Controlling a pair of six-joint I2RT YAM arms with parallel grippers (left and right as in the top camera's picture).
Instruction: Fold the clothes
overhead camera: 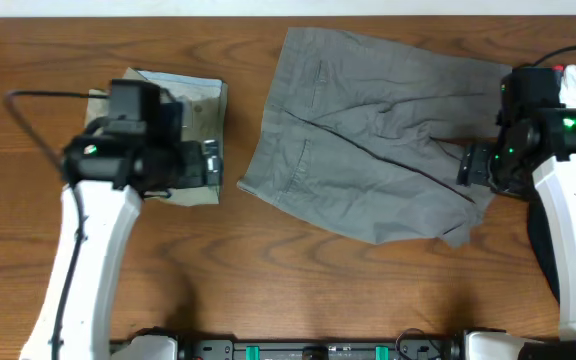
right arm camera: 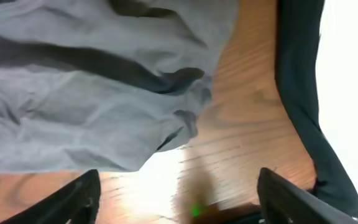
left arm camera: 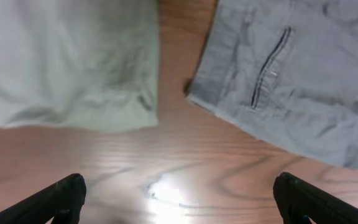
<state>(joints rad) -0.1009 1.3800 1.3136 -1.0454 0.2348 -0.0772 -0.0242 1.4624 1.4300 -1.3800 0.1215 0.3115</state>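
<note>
Soft, light grey shorts sprawl creased on the surface; left gripper and right gripper hang open, empty. Hem corners likely offer the best hold.

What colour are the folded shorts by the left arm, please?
The folded shorts are khaki-beige, clearest in the overhead view.

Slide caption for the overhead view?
Grey shorts lie spread out, khaki shorts folded beside them; left gripper and right gripper both open, empty.

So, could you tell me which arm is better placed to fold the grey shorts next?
Right, I think: the right gripper hangs open at the grey shorts' right edge, while the left gripper, also open, sits by the folded khaki shorts.
</note>
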